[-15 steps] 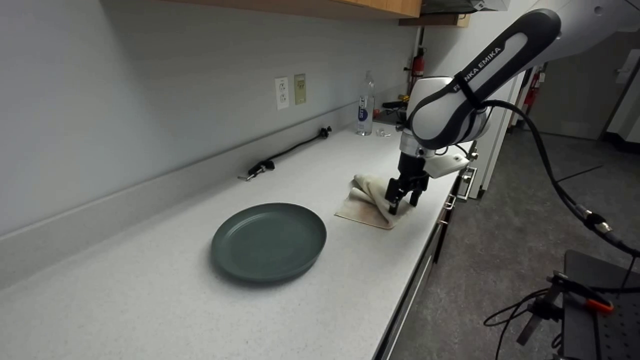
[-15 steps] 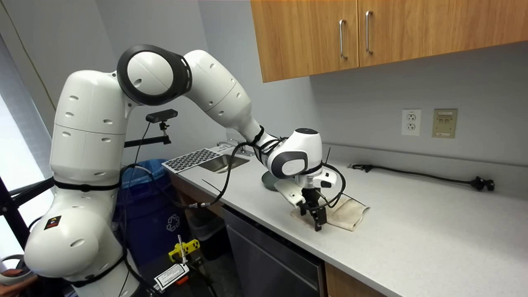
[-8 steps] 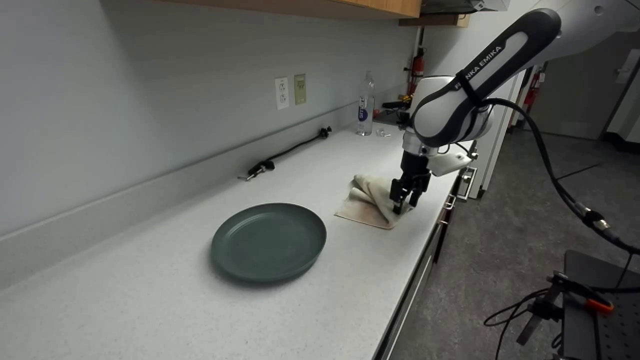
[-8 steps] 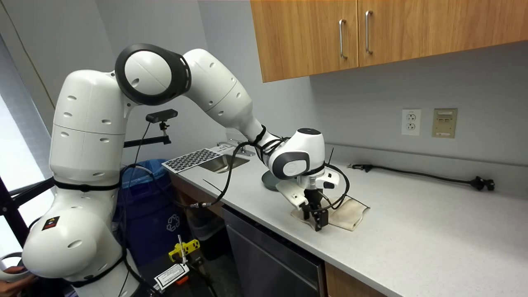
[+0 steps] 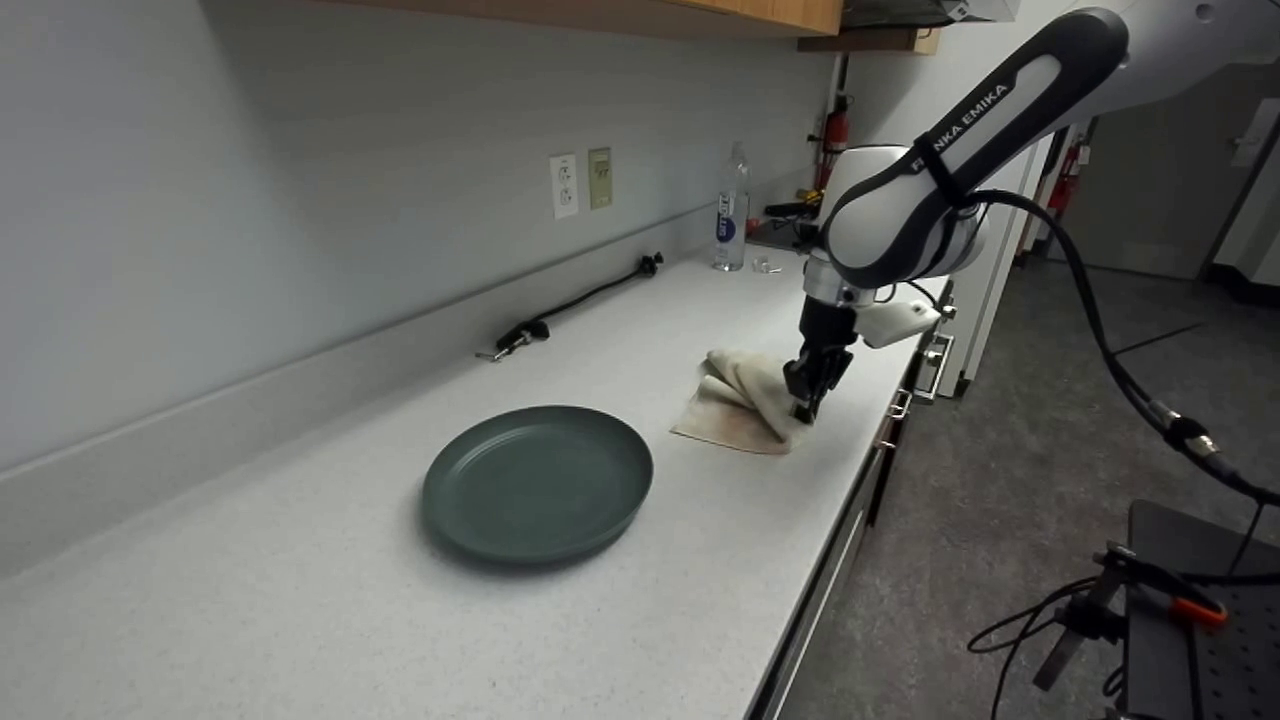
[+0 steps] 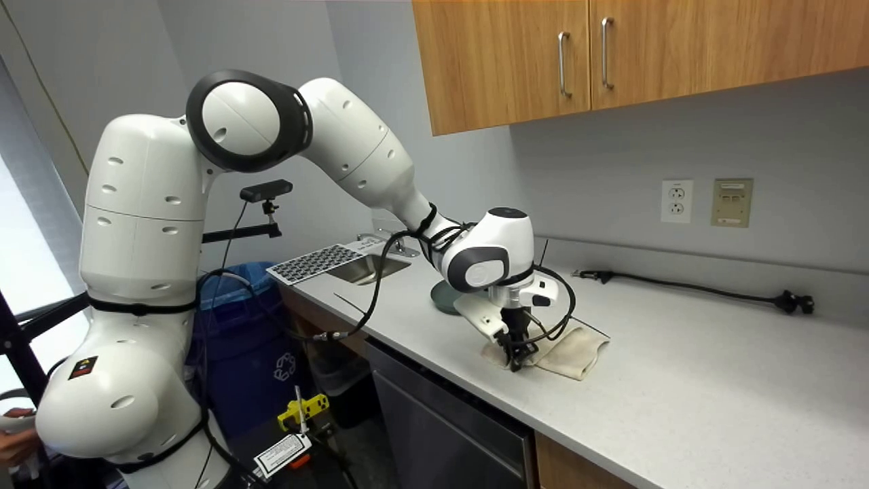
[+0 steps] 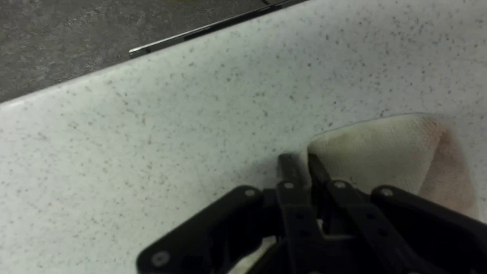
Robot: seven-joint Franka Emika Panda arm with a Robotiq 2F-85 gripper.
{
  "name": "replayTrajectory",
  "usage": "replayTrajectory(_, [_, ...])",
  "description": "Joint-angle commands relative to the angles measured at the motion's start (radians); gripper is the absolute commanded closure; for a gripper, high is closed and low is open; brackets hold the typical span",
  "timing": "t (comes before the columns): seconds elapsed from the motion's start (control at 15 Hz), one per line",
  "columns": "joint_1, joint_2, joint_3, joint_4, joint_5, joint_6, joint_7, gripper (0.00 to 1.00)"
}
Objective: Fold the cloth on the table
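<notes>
The cream-beige cloth point(image 5: 728, 425) lies rumpled on the white table point(image 5: 350, 610), partly folded over itself, with a brownish stain on its flat part. My gripper point(image 5: 806, 412) points down at the side of the cloth nearest the counter's front. In the wrist view a thin upright fold of the cloth point(image 7: 376, 156) stands pinched between the fingertips of the gripper point(image 7: 302, 159), which are almost together. Behind the gripper point(image 6: 517, 365), part of the cloth point(image 6: 576, 351) is hidden by the hand and a cable.
A dark green plate point(image 5: 540, 485) rests close to the cloth. Along the backsplash lie a black clamp arm point(image 5: 590, 300) and a clear bottle point(image 5: 732, 215). The counter's front edge point(image 7: 95, 74) runs near the gripper. A sink point(image 6: 366, 269) is set into the far end.
My gripper's fingers have come together from wide apart, gathering the cloth's near edge between them. That edge is drawn in slightly. The hand has moved only a little.
</notes>
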Motion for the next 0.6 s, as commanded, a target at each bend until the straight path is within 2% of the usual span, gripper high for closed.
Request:
replayTrajectory(0.0, [0.016,-0.052,0.004,-0.032,0.0,0.014,-0.002,1.0])
replayTrajectory(0.27, [0.076,-0.115,-0.009,-0.055,-0.064,0.064,0.036,0.99])
replayTrajectory(0.53, [0.141,-0.128,-0.013,-0.018,-0.162,0.068,0.088,0.99])
